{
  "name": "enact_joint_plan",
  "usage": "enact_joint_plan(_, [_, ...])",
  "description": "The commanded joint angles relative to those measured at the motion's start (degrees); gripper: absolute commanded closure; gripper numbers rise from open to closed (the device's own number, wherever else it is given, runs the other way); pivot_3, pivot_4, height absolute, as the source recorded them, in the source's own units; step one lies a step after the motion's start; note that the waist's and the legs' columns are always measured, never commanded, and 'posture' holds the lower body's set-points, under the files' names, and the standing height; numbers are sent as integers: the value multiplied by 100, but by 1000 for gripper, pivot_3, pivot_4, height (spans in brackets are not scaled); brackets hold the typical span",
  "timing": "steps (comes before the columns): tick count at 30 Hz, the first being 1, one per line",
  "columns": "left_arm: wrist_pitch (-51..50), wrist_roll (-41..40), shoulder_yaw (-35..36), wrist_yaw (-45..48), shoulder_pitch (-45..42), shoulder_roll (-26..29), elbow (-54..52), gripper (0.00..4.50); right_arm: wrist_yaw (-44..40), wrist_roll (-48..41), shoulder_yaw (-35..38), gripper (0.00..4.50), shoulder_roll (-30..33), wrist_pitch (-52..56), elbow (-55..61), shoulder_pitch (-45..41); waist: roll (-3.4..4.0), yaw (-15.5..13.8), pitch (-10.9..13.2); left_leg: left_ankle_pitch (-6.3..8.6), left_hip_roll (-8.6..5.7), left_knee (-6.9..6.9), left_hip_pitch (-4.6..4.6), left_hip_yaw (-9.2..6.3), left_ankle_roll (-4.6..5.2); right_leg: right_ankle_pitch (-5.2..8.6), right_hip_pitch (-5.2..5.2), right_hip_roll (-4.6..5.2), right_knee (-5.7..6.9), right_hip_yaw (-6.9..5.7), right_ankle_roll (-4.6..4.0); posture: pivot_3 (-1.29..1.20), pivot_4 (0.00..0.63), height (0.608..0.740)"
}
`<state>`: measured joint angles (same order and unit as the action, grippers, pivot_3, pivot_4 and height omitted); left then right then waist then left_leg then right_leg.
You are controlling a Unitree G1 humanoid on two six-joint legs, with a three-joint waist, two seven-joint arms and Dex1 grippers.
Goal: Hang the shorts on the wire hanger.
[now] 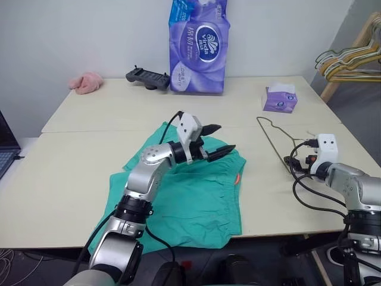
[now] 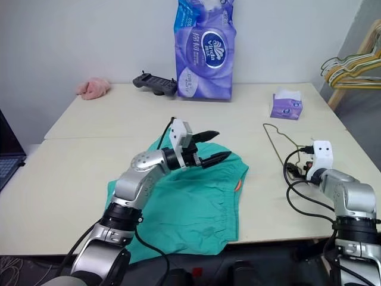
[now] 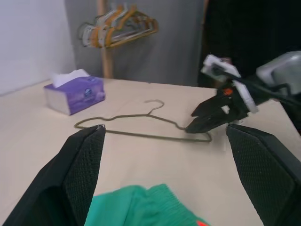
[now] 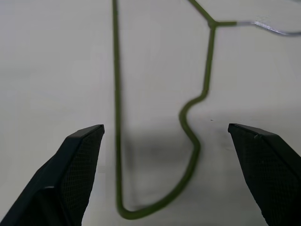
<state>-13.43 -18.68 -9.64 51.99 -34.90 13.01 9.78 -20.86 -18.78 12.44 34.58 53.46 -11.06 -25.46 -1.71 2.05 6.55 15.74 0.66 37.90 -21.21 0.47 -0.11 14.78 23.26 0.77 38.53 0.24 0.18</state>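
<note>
The teal-green shorts point(image 1: 196, 202) lie flat on the table's front half, with a small orange tag point(image 1: 237, 177) on their right edge. My left gripper point(image 1: 225, 138) hovers open above their upper right part, pointing right toward the wire hanger point(image 1: 271, 137). This thin olive hanger lies flat on the table to the right of the shorts. My right gripper point(image 1: 292, 162) is open at the hanger's near end, just above it. In the right wrist view the hanger's bent corner point(image 4: 188, 141) lies between the two wide-spread fingers. The left wrist view shows the hanger point(image 3: 141, 134) and the right gripper point(image 3: 192, 121).
A purple tissue box point(image 1: 280, 98) sits behind the hanger. A large purple paper pack point(image 1: 198, 44), a black controller point(image 1: 147, 77) and a pink cloth point(image 1: 86, 82) line the far edge. A rack of other hangers point(image 1: 351, 59) stands off the table's right. A laptop point(image 1: 6, 146) is at far left.
</note>
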Motion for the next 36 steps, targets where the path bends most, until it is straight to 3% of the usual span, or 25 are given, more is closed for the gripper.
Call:
enact_joint_plan(1, [118, 176, -342, 451, -96, 95, 8, 160, -373, 263, -258, 0, 239, -444, -669, -334, 0, 14, 0, 0, 1, 1, 0, 3, 0, 0, 0, -4, 0, 5, 1, -55, 52, 740])
enact_joint_plan(10, [376, 564, -619, 801, -180, 282, 162, 160, -1106, 830, -860, 0, 395, -1117, -2725, -1369, 0, 73, -1, 0, 2, 4, 23, 35, 0, -1, -1, -8, 2, 45, 42, -41, 55, 740])
enact_joint_plan(19, [417, 578, -453, 749, -359, 299, 343, 160, -1904, 1201, -1277, 0, 403, -1050, -3671, -1911, -5, 83, -6, 0, 2, 6, 26, 48, 0, -7, -1, -6, -1, 61, 51, -18, 55, 740])
enact_joint_plan(22, [358, 541, -383, 709, -408, 301, 387, 144, -2127, 1319, -1426, 536, 392, -1082, -3788, -1912, -6, 83, -6, 0, 4, 4, 26, 46, 0, -20, -1, -7, -1, 59, 29, -13, 54, 740])
enact_joint_plan(33, [349, 531, -226, 583, -613, 204, 679, 144, -2462, 1738, -1679, 4397, 339, -1799, -3938, -1784, -40, 85, -45, 0, 10, 4, 30, 45, 0, -21, -1, -12, 0, 59, 28, -8, 47, 740])
enact_joint_plan(36, [364, 537, -220, 598, -659, 190, 695, 144, -2471, 1838, -1708, 4483, 380, -1963, -3793, -1693, -47, 84, -56, 1, 10, 4, 30, 45, -1, -21, -1, -13, 0, 59, 27, -6, 46, 740])
